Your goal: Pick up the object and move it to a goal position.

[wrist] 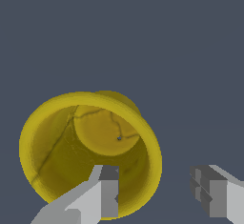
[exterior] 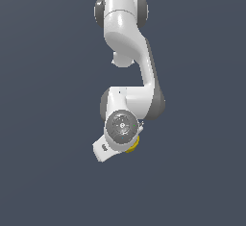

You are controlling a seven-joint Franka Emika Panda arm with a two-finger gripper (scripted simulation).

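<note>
The object is a yellow round cup with a hollow inside, seen from above in the wrist view. My gripper is open over it. One finger is in front of the cup's hollow and the other finger is outside the cup, with the rim wall between them. I cannot tell whether either finger touches the cup. In the exterior view only a yellow sliver of the cup shows beside the wrist. The arm hides the fingers there.
The white arm reaches down the middle of the exterior view over a plain dark grey floor. No other object and no goal marker shows in either view.
</note>
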